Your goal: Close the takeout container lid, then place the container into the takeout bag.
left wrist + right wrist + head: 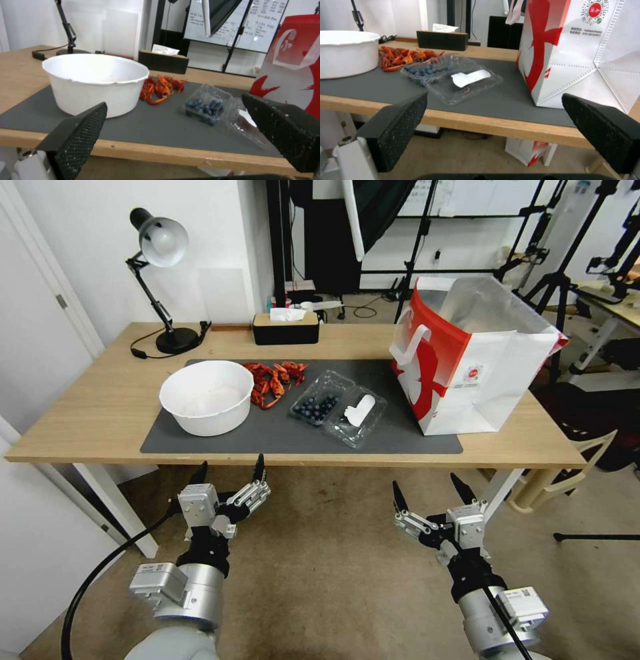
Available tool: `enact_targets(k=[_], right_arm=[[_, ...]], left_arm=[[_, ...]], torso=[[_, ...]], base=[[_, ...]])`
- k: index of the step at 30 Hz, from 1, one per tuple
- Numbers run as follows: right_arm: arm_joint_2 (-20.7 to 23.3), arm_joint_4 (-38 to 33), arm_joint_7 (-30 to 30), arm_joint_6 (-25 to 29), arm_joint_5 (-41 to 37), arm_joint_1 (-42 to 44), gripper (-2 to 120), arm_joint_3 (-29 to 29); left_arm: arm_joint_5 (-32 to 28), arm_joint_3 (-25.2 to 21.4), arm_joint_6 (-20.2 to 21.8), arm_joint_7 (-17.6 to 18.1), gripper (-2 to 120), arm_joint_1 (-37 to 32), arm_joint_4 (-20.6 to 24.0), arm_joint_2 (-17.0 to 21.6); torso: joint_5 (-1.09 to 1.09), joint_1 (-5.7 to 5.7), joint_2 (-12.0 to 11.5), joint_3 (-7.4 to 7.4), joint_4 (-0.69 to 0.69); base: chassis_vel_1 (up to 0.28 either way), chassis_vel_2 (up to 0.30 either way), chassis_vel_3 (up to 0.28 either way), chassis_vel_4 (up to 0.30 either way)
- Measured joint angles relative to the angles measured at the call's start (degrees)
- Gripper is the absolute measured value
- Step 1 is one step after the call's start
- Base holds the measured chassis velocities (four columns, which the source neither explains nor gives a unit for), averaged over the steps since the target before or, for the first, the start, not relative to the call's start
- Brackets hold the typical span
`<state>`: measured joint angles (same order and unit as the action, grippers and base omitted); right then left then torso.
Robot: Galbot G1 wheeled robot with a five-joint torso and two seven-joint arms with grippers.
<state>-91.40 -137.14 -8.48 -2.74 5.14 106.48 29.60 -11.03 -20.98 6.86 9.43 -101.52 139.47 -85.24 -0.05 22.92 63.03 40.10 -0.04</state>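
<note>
Starting lid-close: lid lies flat open; my left gripper and right gripper wide open, empty, short of table; need reach-in.

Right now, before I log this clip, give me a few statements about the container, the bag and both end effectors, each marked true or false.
1. The takeout container lies open on the dark mat, its lid folded flat beside it. True.
2. The container is already inside the takeout bag. False: it lies on the mat, apart from the bag.
3. The left end effector is shut on the lid. False: it is open, in front of the table edge.
4. The right end effector is open and holds nothing. True.
5. The bag stands upright with its mouth open. True.
</note>
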Motion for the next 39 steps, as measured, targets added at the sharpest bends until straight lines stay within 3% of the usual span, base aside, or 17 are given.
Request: enact_targets(k=[28, 35, 37, 38, 39], right_arm=[[-0.7, -0.3, -1.6, -0.2, -1.3, -0.8, 100, 0.7], [-0.7, -0.4, -1.7, -4.4, -12.2, -3.1, 100, -0.2], [0.9, -0.5, -1.3, -7.3, -22.2, -5.2, 100, -0.6], [0.9, -0.5, -1.3, -7.3, -22.2, -5.2, 100, -0.6], [2.4, -0.4, -0.7, -9.4, -29.6, -7.5, 100, -1.1]], left_arm=[[0.0, -0.7, -1.5, -2.6, 100, 0.1, -2.0, 0.8], [0.2, -1.0, -2.2, -3.1, 100, 0.2, -2.8, 1.1], [0.4, -1.1, -2.2, -3.3, 100, 0.2, -3.0, 1.3], [0.4, -1.1, -2.2, -3.3, 100, 0.2, -3.0, 1.3], [0.6, -1.4, -2.4, -3.4, 100, 0.1, -3.1, 1.2]], torso=[[0.05, 0.00, 0.0, 0.00, 0.03], [0.05, 0.00, 0.0, 0.01, 0.04], [0.05, 0.00, 0.0, 0.00, 0.02], [0.05, 0.00, 0.0, 0.00, 0.02], [0.05, 0.00, 0.0, 0.00, 0.04]], base=[[0.000, 0.000, 0.000, 0.000], [0.000, 0.000, 0.000, 0.000], [0.000, 0.000, 0.000, 0.000], [0.000, 0.000, 0.000, 0.000], [0.000, 0.000, 0.000, 0.000]])
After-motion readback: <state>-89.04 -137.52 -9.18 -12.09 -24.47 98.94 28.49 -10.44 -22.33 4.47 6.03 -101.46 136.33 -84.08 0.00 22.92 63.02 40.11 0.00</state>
